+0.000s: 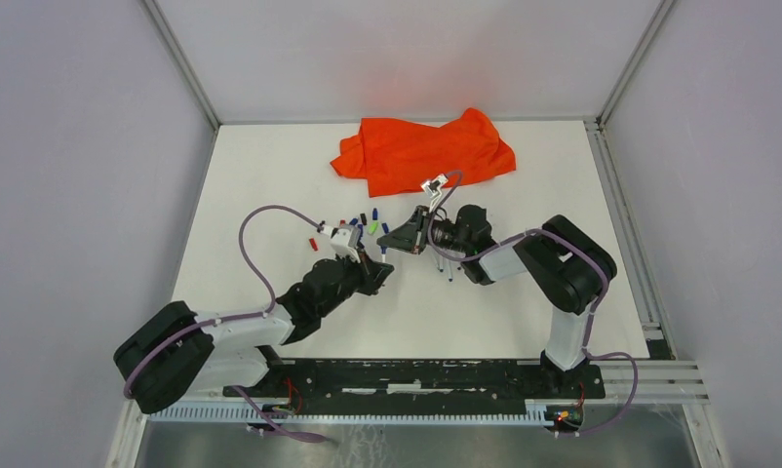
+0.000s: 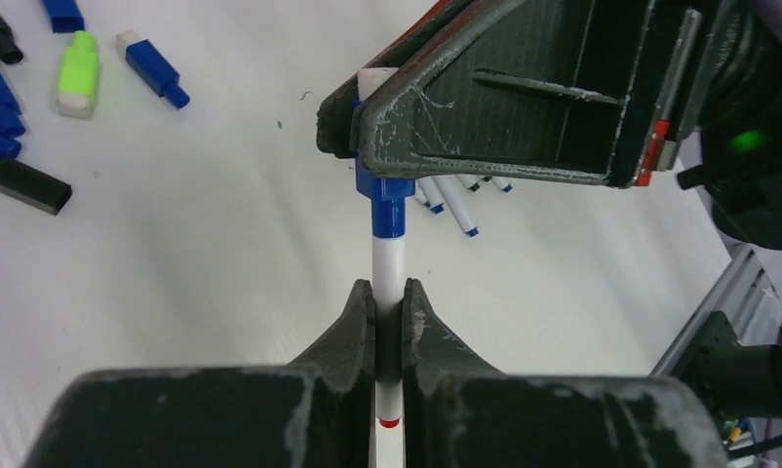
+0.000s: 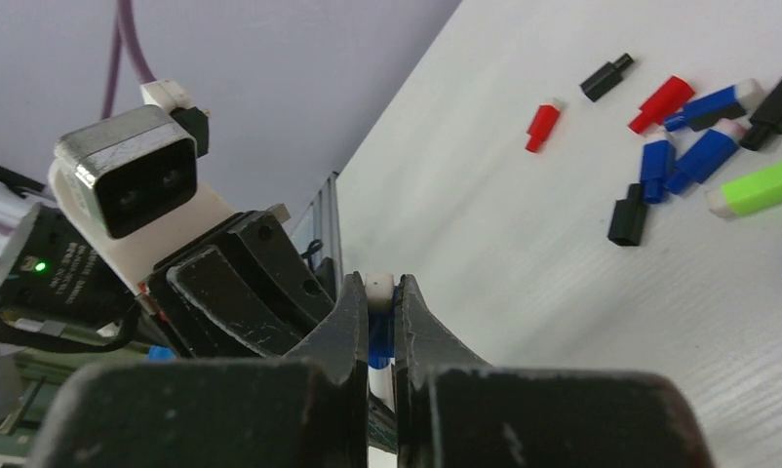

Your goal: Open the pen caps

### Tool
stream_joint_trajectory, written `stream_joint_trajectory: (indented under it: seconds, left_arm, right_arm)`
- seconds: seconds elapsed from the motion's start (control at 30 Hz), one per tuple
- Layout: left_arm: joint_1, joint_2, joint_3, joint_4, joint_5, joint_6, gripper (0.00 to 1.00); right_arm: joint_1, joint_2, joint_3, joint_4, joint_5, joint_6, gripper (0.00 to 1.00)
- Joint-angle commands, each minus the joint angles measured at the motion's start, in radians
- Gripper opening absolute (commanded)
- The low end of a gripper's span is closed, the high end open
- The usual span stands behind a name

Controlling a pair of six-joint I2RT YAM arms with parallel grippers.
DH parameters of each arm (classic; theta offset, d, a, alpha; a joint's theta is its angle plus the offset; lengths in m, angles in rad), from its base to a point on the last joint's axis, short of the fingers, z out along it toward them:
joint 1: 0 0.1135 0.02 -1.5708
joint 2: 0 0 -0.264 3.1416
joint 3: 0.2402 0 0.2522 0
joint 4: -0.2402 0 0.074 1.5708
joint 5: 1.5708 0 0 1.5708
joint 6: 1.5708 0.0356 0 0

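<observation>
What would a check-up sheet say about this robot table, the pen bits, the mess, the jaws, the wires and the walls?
Surface: white table, with caps and pens lying on it.
Job's things: loose pen caps in blue, red, black and green lie in a cluster; one blue cap sits on the end of a white pen barrel held up between the arms.
Clutter: orange cloth crumpled at the far edge; a few bare pens on the table.
Jaws: left jaws shut on the white pen barrel; right jaws shut on the blue cap.
Cables: purple cables loop off both arms.
Surroundings: grey walls and metal frame; nothing else seen.
</observation>
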Motion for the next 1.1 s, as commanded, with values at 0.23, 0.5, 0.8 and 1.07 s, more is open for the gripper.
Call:
stream_joint_trajectory:
  seconds: [0.23,0.5,0.8,1.07]
  left_arm:
    - [-0.003,-0.021,-0.027,0.025,0.173,0.055,0.02]
    - [-0.008,0.012,0.045,-0.214,-0.188,-0.011,0.02]
    - [-0.025,0.001,0.089,-0.334,-0.352,-0.073,0.02]
    - [-0.025,-0.095,0.131,-0.450,-0.427,-0.088,0.02]
  right_arm:
    - [-0.092,0.050,0.089,0.337,-0.117,0.117,0.00]
    - [-0.073,-0.067,0.162,-0.409,0.153,-0.357,0.00]
    - [-0.042,0.043,0.395,-0.730,0.286,-0.488,0.00]
    - [-0.012,0.223,0.636,-0.977,0.368,-0.583,0.00]
